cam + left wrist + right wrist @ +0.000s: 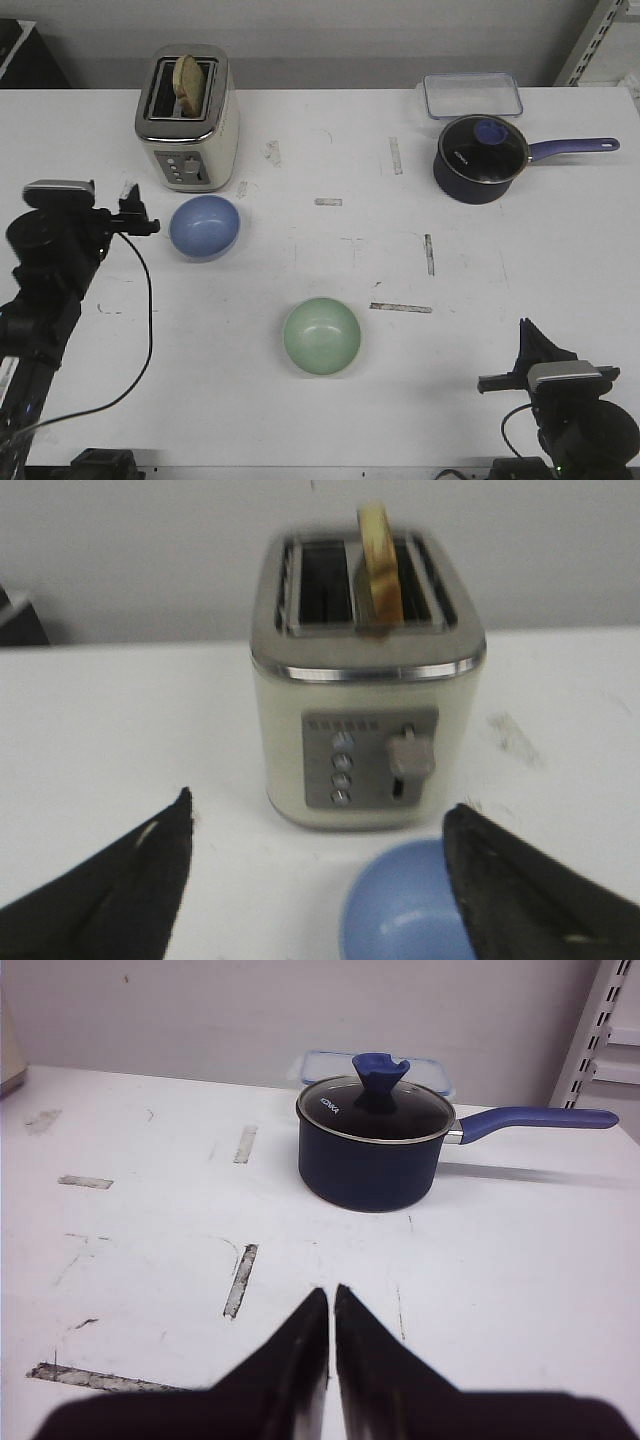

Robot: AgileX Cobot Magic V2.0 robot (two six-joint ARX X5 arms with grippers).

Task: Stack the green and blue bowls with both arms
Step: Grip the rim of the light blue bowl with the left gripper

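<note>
The light blue bowl [204, 226] sits upright on the white table in front of the toaster. The pale green bowl [321, 336] sits upright nearer the front, about mid-table. My left gripper [138, 212] is open and empty just left of the blue bowl. In the left wrist view the blue bowl [400, 905] lies partly between the spread fingers [315, 805], close to the finger on its side. My right gripper [527, 345] is shut and empty at the front right, well away from the green bowl. The right wrist view shows its fingers [332, 1292] pressed together over bare table.
A cream toaster [188, 118] with a slice of toast stands at the back left, right behind the blue bowl. A dark navy saucepan [482, 158] with a glass lid and a clear plastic box [472, 94] are at the back right. Tape marks dot the table.
</note>
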